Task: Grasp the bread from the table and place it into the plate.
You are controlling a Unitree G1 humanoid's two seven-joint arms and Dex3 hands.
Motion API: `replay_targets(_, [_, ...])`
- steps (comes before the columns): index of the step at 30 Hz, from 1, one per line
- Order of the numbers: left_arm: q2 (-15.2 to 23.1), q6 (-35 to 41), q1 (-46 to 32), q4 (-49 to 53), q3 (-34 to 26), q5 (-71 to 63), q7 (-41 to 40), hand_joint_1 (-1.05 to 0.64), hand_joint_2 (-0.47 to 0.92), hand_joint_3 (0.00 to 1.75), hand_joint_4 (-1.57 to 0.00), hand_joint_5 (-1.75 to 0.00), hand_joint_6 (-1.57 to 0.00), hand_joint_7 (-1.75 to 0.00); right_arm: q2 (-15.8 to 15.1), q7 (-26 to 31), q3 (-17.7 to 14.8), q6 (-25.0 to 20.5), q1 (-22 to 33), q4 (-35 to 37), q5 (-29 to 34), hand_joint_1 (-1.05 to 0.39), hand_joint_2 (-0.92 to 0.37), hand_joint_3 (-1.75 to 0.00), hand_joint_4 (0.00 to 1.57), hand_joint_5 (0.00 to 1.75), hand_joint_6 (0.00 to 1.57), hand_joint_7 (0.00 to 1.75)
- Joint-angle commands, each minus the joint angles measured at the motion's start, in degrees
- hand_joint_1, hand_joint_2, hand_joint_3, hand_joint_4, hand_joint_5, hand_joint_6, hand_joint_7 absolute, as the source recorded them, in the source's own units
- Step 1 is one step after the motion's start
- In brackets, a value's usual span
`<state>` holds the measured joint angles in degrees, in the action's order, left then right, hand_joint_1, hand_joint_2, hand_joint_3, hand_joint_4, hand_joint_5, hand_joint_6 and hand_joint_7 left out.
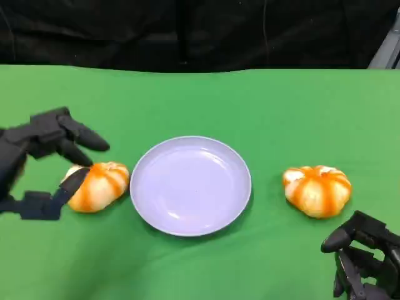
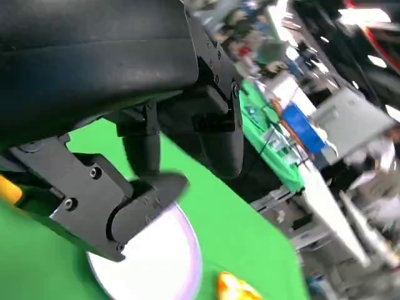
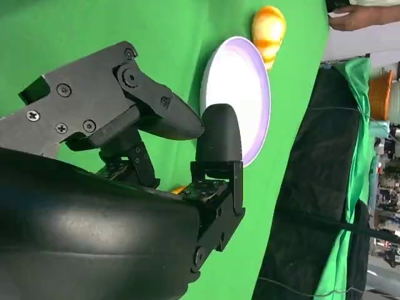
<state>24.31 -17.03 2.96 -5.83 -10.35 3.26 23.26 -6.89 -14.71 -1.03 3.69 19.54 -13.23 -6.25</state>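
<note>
Bread is lying in two pieces on the green worktop (image 1: 262, 112), one on each side of the plate (image 1: 190, 185). Nearest the camera in the head view, the right robot hand (image 1: 365, 259) is resting low at the picture's lower right, its fingers curled inward around nothing; it is sitting near the right bread (image 1: 317, 189) but apart from it. In the right wrist view the same robot hand (image 3: 169, 134) is showing its dark fingers (image 3: 219, 134) bent in front of the plate (image 3: 240, 94), with the far bread (image 3: 269, 28) lying just beyond the plate's rim. A person's hand (image 3: 359, 15) is showing at the worktop's edge in that view.

Farther in, the left robot hand (image 1: 47, 162) is reaching around the left bread (image 1: 98, 185): one finger is hanging in front of the loaf's near-left side, while the upper fingers (image 1: 81, 139) are hovering spread above it, so the grasp is not closed. This bread is lying on the worktop just beside the plate's left rim. In the left wrist view the left robot hand's fingers (image 2: 144, 194) are hanging over the plate (image 2: 162, 262), and a sliver of the other bread (image 2: 234, 289) is showing past it.

The plate, pale lilac and round, is sitting between the two loaves. Beyond the worktop a black curtain (image 1: 187, 31) is hanging.
</note>
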Motion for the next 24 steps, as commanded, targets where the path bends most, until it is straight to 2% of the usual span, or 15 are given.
replay_targets(1, [9.6, -5.8, 2.2, 0.2, 1.0, -12.3, 1.1, -0.53, 0.8, 0.1, -0.56, -0.56, -0.79, -0.22, -0.5, 0.5, 0.1, -1.1, 0.2, -1.4, 0.3, -0.1, -0.7, -0.99, 0.72, 1.75, 0.61, 1.62])
replay_targets(3, [11.5, -6.0, 2.6, -0.5, 1.6, -15.5, 0.7, -0.59, 0.84, 0.02, -0.65, -0.3, -0.84, -0.06, -0.5, 0.5, 0.2, -1.0, 0.2, -1.4, 0.3, -0.1, -0.7, -0.99, 0.72, 1.75, 0.61, 1.61])
replay_targets(6, [14.1, -7.4, 4.0, -0.4, 3.3, -24.1, -1.4, -0.72, 0.82, 0.0, -0.69, -0.16, -0.83, -0.01, -0.2, 0.8, 0.4, -1.3, 0.4, -1.8, 0.4, -0.11, -0.7, -0.99, 0.72, 1.75, 0.61, 1.61])
replay_targets(10, [15.8, -7.1, 5.0, -0.2, 5.4, -30.3, -1.9, -0.72, 0.75, 0.0, -0.7, -0.11, -0.81, 0.0, -0.2, 1.2, 0.8, -1.9, 0.6, -2.5, 0.7, -0.11, -0.7, -0.99, 0.73, 1.75, 0.62, 1.61])
replay_targets(12, [17.3, -6.3, 5.8, -0.1, 7.1, -34.5, -1.2, -0.88, 0.77, 0.01, -0.63, -0.05, -0.66, 0.0, -0.2, 1.5, 1.0, -2.4, 0.7, -3.2, 0.9, -0.11, -0.7, -0.99, 0.73, 1.75, 0.62, 1.61])
replay_targets(13, [17.7, -6.1, 6.0, -0.1, 7.6, -35.5, -1.2, -0.91, 0.77, 0.01, -0.62, -0.04, -0.64, 0.0, -0.2, 1.6, 1.1, -2.5, 0.7, -3.3, 0.9, -0.11, -0.7, -0.99, 0.73, 1.75, 0.62, 1.61])
replay_targets(24, [18.3, -5.3, 6.0, -0.3, 8.4, -35.7, -2.0, -0.93, 0.78, 0.0, -0.62, -0.02, -0.62, 0.0, -0.4, 1.9, 1.3, -2.9, 0.8, -3.6, 0.8, -0.11, -0.7, -1.0, 0.73, 1.75, 0.62, 1.62])
